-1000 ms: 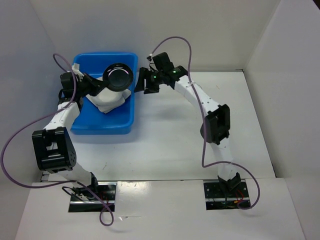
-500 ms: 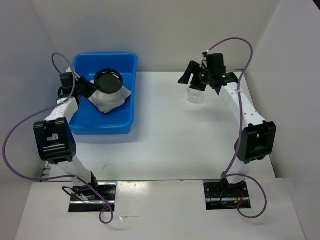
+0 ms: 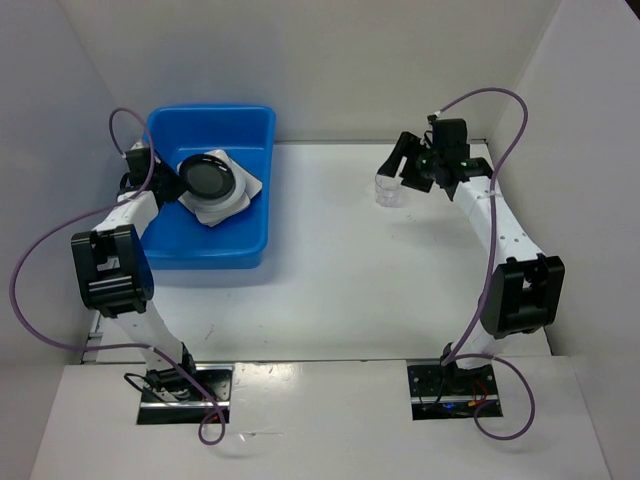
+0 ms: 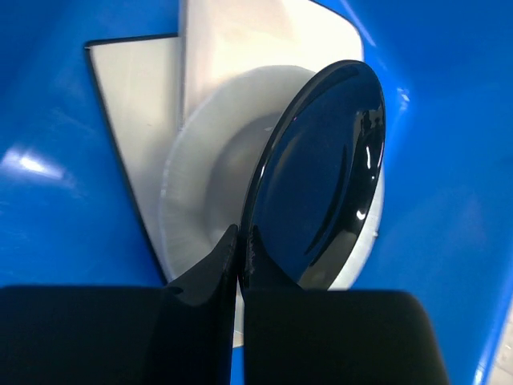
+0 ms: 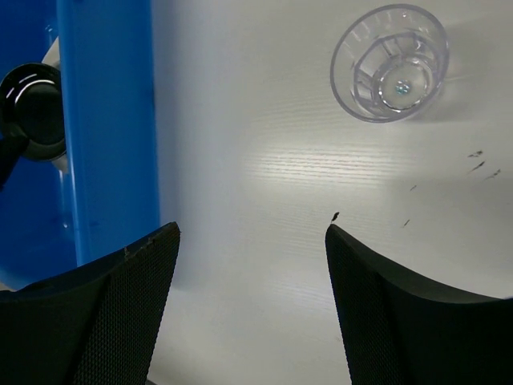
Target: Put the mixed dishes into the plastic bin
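Left wrist view is half blocked by the black bowl [image 4: 321,176], which is pinched by its rim in the clenched left gripper [image 4: 239,241] and held tilted on edge. Behind it, the round white dish [image 4: 200,184], the dark-edged plate [image 4: 128,112] and a white tray [image 4: 240,48] are only partly seen, stacked inside the blue bin [image 4: 64,200]. Over on the right wrist view, the clear cup [image 5: 390,62] is seen upright on the table [image 5: 264,160], ahead of the spread-open right gripper [image 5: 250,233] and not touched by it.
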Controlling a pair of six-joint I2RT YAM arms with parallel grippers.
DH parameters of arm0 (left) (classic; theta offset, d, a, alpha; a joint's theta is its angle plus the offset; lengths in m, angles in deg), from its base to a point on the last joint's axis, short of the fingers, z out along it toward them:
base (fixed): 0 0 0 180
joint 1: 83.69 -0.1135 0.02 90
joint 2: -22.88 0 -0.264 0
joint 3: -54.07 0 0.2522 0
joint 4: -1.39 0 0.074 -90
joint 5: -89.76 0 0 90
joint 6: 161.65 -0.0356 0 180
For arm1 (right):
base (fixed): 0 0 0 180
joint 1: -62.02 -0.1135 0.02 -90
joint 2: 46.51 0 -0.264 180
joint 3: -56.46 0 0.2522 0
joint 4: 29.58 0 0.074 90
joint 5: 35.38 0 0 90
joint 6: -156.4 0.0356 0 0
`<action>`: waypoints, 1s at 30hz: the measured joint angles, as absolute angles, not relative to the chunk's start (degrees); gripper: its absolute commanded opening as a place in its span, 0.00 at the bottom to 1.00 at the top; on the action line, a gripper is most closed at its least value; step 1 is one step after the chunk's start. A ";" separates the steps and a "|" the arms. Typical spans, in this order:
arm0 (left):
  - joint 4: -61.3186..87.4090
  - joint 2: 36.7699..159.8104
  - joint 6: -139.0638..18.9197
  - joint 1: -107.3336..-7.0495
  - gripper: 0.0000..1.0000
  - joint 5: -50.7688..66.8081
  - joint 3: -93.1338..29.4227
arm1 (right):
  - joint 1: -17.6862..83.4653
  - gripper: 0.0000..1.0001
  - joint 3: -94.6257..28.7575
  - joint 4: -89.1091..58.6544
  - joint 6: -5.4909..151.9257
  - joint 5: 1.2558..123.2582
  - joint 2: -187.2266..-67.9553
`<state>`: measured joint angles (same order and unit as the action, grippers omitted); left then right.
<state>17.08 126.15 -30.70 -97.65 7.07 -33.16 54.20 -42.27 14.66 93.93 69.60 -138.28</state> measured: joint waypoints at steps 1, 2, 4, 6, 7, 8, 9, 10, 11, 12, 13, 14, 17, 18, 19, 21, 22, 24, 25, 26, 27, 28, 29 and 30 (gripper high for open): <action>17.45 126.28 -30.97 -97.67 0.03 6.41 -33.20 | 54.44 0.79 -41.94 14.63 93.93 69.53 -138.06; 17.74 126.39 -31.12 -97.67 0.06 5.89 -33.20 | 54.62 0.79 -41.68 14.59 93.91 69.49 -137.84; 18.20 126.78 -31.27 -97.67 0.10 5.30 -33.20 | 55.01 0.79 -41.26 14.44 93.89 69.38 -137.40; 18.77 127.11 -31.38 -97.67 0.19 4.80 -33.20 | 55.34 0.79 -41.11 14.35 93.80 69.36 -137.10; 19.03 127.17 -31.38 -97.67 0.19 4.64 -33.20 | 55.49 0.79 -41.11 14.15 93.71 69.34 -137.01; 19.07 127.17 -31.40 -97.67 0.21 4.45 -33.20 | 55.54 0.79 -41.11 14.04 93.69 69.34 -136.94; 19.05 127.17 -31.40 -97.67 0.22 4.27 -33.20 | 55.54 0.79 -41.11 13.94 93.67 69.34 -136.92; 19.03 127.17 -31.40 -97.67 0.30 4.08 -33.18 | 55.67 0.79 -41.11 13.80 93.63 69.34 -136.92; 19.03 127.17 -31.47 -97.67 0.36 4.03 -33.20 | 55.71 0.80 -41.11 13.76 93.54 69.34 -136.92; 19.07 127.15 -31.58 -97.67 0.43 3.86 -33.18 | 55.75 0.80 -41.11 13.76 93.52 69.31 -136.92; 19.07 127.15 -31.86 -97.67 0.47 3.68 -33.20 | 55.80 0.80 -41.11 13.74 93.52 69.01 -136.92; 19.07 127.09 -32.19 -97.67 0.63 3.59 -33.18 | 55.89 0.80 -41.11 13.74 93.47 68.72 -136.92; 19.33 126.50 -32.74 -97.71 0.80 3.35 -33.18 | 55.97 0.80 -41.31 13.83 93.30 66.71 -137.27; 19.44 126.13 -32.78 -97.73 0.84 3.24 -33.20 | 55.99 0.80 -41.70 13.85 93.17 65.73 -137.77; 19.55 125.69 -32.80 -97.73 0.90 3.18 -33.18 | 56.02 0.80 -42.23 13.83 93.01 64.51 -138.47; 20.08 124.44 -33.06 -97.73 0.97 3.03 -33.20 | 56.06 0.79 -43.36 13.76 92.71 62.01 -140.35; 20.51 123.70 -33.19 -97.73 0.97 2.96 -33.20 | 56.06 0.79 -43.69 13.74 92.58 60.68 -141.34; 21.21 121.95 -33.83 -97.76 0.98 2.68 -33.20 | 56.06 0.74 -43.76 13.78 92.47 58.06 -143.33; 21.59 120.81 -34.05 -97.76 0.98 2.50 -33.20 | 56.06 0.72 -43.76 13.78 92.40 56.94 -144.22; 21.85 119.59 -34.16 -97.76 0.98 2.46 -33.20 | 56.06 0.71 -43.78 13.78 92.40 55.63 -145.14; 22.04 118.19 -34.16 -97.76 0.98 2.39 -33.18 | 56.06 0.71 -43.80 13.78 92.40 54.34 -146.08; 22.31 116.75 -34.18 -97.76 0.98 2.44 -33.18 | 56.13 0.71 -43.97 13.78 92.42 53.25 -146.89; 22.53 115.09 -34.18 -97.76 0.98 2.61 -33.18 | 56.24 0.70 -44.26 13.80 92.42 52.40 -147.68; 22.61 113.45 -34.13 -97.76 0.98 2.98 -33.18 | 56.41 0.70 -44.67 13.80 92.40 51.68 -148.57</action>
